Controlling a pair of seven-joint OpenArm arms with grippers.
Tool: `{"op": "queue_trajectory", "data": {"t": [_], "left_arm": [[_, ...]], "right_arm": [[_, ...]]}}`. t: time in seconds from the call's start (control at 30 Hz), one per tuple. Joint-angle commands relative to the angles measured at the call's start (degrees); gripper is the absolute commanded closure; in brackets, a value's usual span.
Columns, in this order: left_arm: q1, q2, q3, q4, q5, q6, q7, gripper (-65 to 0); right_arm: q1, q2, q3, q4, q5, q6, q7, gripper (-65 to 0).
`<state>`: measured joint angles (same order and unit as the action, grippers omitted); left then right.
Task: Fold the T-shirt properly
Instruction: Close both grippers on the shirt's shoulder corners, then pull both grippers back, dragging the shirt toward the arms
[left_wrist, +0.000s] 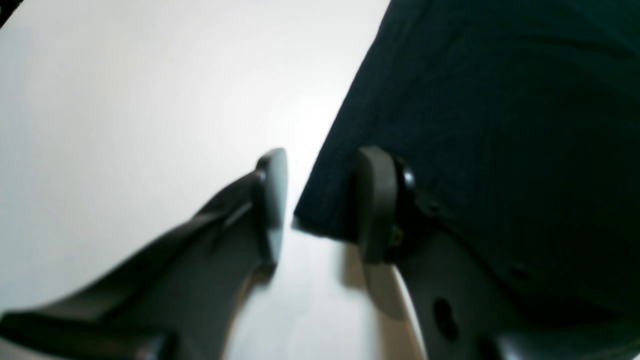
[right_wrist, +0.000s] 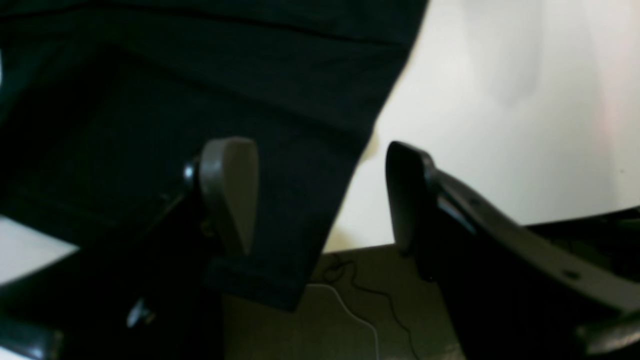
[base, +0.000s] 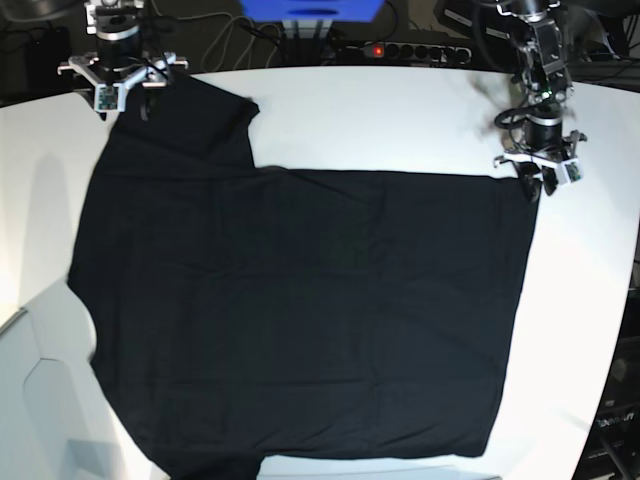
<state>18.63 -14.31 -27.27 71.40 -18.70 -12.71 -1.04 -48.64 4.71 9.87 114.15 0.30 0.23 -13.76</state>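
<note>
The black T-shirt (base: 300, 310) lies spread flat on the white table (base: 400, 120), with one sleeve at the far left. My left gripper (base: 538, 180) is open at the shirt's far right corner. In the left wrist view (left_wrist: 325, 205) that corner of the T-shirt (left_wrist: 500, 125) reaches into the gap, with one finger (left_wrist: 375, 200) over the cloth and the other (left_wrist: 272, 200) over bare table. My right gripper (base: 128, 98) is open at the far-left sleeve. In the right wrist view (right_wrist: 320, 195) the sleeve edge of the T-shirt (right_wrist: 200, 75) lies between the jaws and hangs over the table edge.
A power strip (base: 400, 50) with a red light and a blue box (base: 310, 10) stand behind the table. Cables (right_wrist: 350, 295) lie on the floor below the table edge near my right gripper. Bare table (left_wrist: 125, 125) lies left of the left gripper.
</note>
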Motion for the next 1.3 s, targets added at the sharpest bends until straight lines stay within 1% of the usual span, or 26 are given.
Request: {"op": "queue_trajectory", "data": {"t": [0.0, 0.07, 0.27, 0.57, 0.87, 0.9, 0.97, 1.03, 1.07, 1.1, 1.2, 1.27], "left_arm": [[0.0, -0.5, -0.2, 0.8, 0.0, -0.3, 0.9, -21.8], [0.1, -0.6, -0.2, 0.9, -0.1, -0.3, 1.0, -21.7], [1.2, -0.5, -0.3, 1.3, -0.2, -0.3, 1.1, -21.7], [4.5, -0.6, -0.3, 1.2, -0.3, -0.3, 0.7, -21.8], [3.9, -0.7, 0.0, 1.2, -0.3, -0.3, 0.7, -21.6], [3.7, -0.7, 0.0, 1.3, -0.3, -0.3, 0.7, -21.0], [2.9, -0.7, -0.2, 1.2, -0.2, -0.3, 0.9, -16.0], [2.8, -0.7, -0.3, 1.2, -0.2, -0.3, 1.0, -8.0], [2.8, -0.7, -0.3, 1.2, -0.2, -0.3, 1.0, -2.7], [2.8, -0.7, -0.3, 1.2, -0.1, -0.3, 1.1, 0.0], [2.8, -0.6, -0.3, 1.2, 0.0, -0.3, 1.1, -0.9], [2.8, -0.6, -0.3, 1.3, 0.0, -0.3, 1.1, 0.0]], "right_arm": [[-0.7, 0.1, 0.3, 1.0, 0.0, 0.1, 1.4, -40.6], [-0.7, 0.1, 1.3, 1.0, 0.0, 0.1, 1.4, -40.6], [-0.5, -2.4, 3.4, 1.0, 0.0, 0.2, 1.4, -41.1], [-0.6, -2.6, 2.9, 0.9, 0.0, 0.2, 1.4, -41.1], [-0.6, -2.6, 2.9, 0.9, 0.0, 0.2, 1.4, -41.1], [-0.7, -2.6, 3.0, 0.9, 0.0, 0.2, 1.4, -41.1], [-0.7, -2.6, 3.1, 0.9, 0.0, 0.2, 1.4, -41.1], [-0.7, -2.6, 3.2, 0.9, 0.0, 0.2, 1.4, -41.1], [-0.7, -2.6, 3.0, 0.9, 0.0, 0.3, 1.4, -41.1], [-0.7, -2.4, 2.9, 0.9, 0.0, 0.3, 1.4, -41.2], [-0.7, -2.5, 2.8, 0.9, 0.0, 0.3, 1.4, -41.2], [-0.7, -2.5, 2.8, 0.8, 0.0, 0.3, 1.4, -41.2]]}}
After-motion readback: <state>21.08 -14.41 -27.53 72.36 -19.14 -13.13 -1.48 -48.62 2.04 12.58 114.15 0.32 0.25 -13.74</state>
